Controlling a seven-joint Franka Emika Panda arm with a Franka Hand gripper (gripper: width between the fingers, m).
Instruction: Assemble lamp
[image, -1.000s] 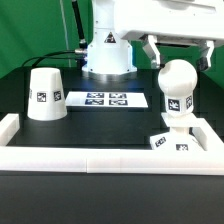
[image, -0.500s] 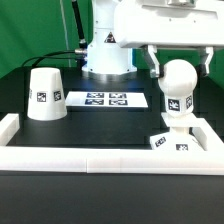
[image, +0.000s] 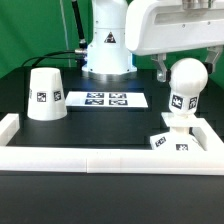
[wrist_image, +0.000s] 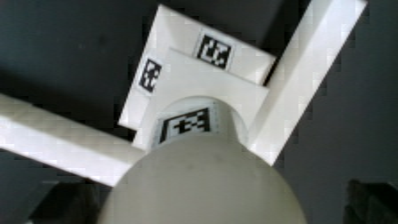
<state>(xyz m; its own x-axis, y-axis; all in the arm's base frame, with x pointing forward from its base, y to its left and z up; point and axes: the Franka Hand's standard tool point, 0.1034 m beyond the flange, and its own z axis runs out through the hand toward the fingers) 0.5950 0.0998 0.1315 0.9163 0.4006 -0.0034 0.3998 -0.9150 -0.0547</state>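
The white round-headed bulb (image: 186, 85) stands with its stem on the flat square base (image: 172, 142) at the exterior view's right, next to the white corner wall. My gripper (image: 186, 70) is open, with one dark finger on each side of the bulb's head the left one touching it and a gap only on the other side. In the wrist view the bulb (wrist_image: 196, 170) fills the foreground between the fingers (wrist_image: 365, 200), with the tagged base (wrist_image: 205, 60) below it. The truncated-cone shade (image: 45, 93) stands apart on the table at the exterior view's left.
The marker board (image: 108, 99) lies in the middle at the back. A low white wall (image: 90, 160) runs along the front and turns up both sides. The robot pedestal (image: 106, 50) stands behind the board.
The gripper has shifted to the exterior view's right and stands closer to the camera. The bulb's head has leaned slightly right with it. The base and shade have not moved.
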